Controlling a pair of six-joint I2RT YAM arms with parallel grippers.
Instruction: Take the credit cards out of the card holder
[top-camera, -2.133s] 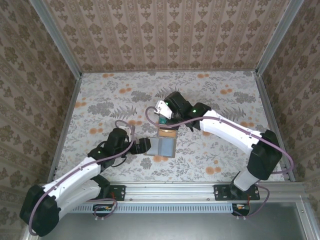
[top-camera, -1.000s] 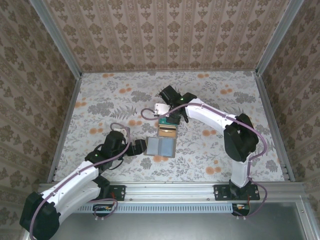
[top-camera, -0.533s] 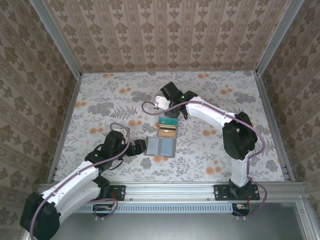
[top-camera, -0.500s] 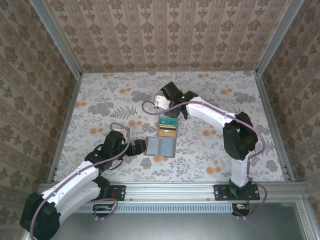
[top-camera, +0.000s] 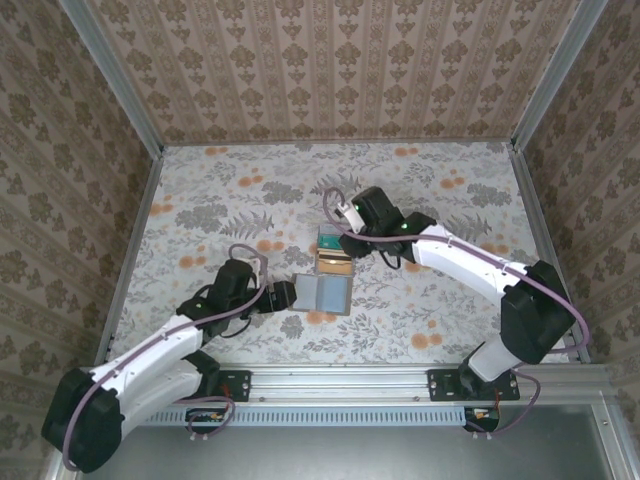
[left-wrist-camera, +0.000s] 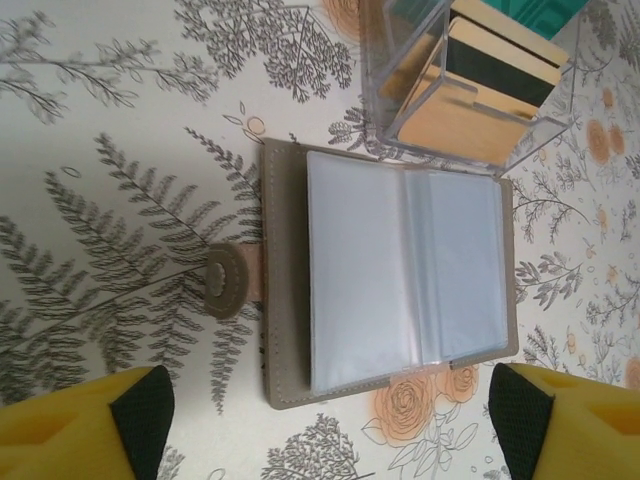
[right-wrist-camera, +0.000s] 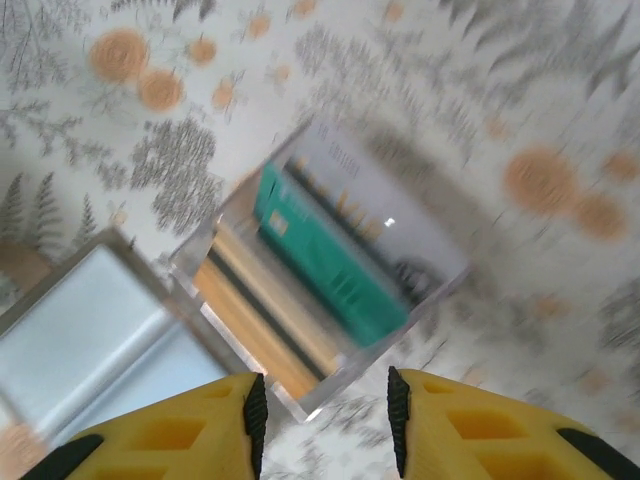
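The card holder (left-wrist-camera: 400, 270) lies open and flat on the floral table, blue-grey clear pockets up, snap tab (left-wrist-camera: 225, 283) to its left; it also shows from above (top-camera: 323, 293). Just beyond it stands a clear box (top-camera: 335, 253) holding the credit cards: a teal one (right-wrist-camera: 330, 260), gold ones (left-wrist-camera: 470, 85) and a pale one (right-wrist-camera: 385, 205). My left gripper (left-wrist-camera: 330, 420) is open, its fingers wider than the holder, hovering at the holder's near edge (top-camera: 284, 295). My right gripper (right-wrist-camera: 322, 415) is open over a corner of the box, holding nothing.
The floral tablecloth (top-camera: 200, 220) spreads wide to the left and the far side. Metal rails (top-camera: 130, 240) and patterned walls close in the table. The right arm (top-camera: 470, 262) reaches in from the right.
The right gripper has opened and turned above the box, and its arm has swung outward. The left gripper has edged closer to the holder and narrowed a little.
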